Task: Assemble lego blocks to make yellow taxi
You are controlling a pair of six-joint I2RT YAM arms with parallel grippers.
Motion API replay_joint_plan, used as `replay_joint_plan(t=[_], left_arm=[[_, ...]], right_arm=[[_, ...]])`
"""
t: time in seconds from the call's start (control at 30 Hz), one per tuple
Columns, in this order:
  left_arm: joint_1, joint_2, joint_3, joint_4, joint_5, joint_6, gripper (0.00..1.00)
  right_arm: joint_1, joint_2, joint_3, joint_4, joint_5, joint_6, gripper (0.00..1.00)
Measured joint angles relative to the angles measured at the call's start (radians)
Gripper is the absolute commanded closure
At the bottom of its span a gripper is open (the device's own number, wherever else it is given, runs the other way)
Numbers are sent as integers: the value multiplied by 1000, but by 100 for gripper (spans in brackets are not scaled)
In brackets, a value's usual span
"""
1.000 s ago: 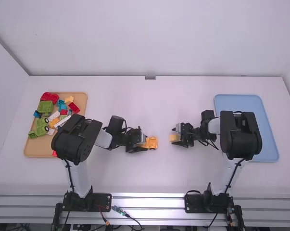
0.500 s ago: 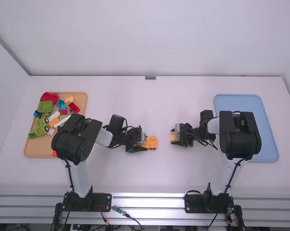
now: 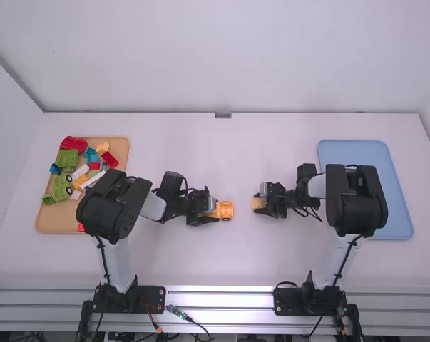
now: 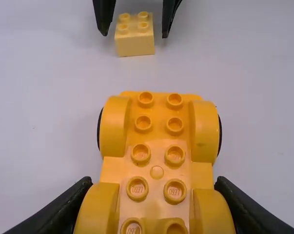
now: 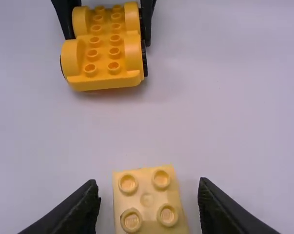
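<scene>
My left gripper (image 3: 209,212) is at the middle of the table, shut on the yellow car base (image 3: 224,210). In the left wrist view, the left gripper (image 4: 154,187) has its fingers against both sides of the car base (image 4: 156,146), studs facing up. To the right, my right gripper (image 3: 263,204) stands open around a pale yellow brick (image 3: 258,204). The right wrist view shows that brick (image 5: 147,200) between the fingers of the right gripper (image 5: 147,195), with a gap on either side. Brick and car base are apart.
A tan tray (image 3: 58,222) at the left holds green, red, blue, white and yellow pieces, partly under the left arm. A light blue tray (image 3: 357,151) lies at the right, partly behind the right arm. White table surface (image 3: 236,256) separates the two trays.
The car base in my left gripper has shifted very slightly up the high view. My right gripper and the pale brick look unmoved.
</scene>
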Motion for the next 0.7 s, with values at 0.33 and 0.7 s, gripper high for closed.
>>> replay_joint_plan(t=[0.33,0.7], left_arm=[[0,0,5,-26,2,-21,62],[0,0,39,-108,3,-22,66]], right_arm=[[5,0,13,-5,28,35,61],[6,0,13,-3,32,55,66]])
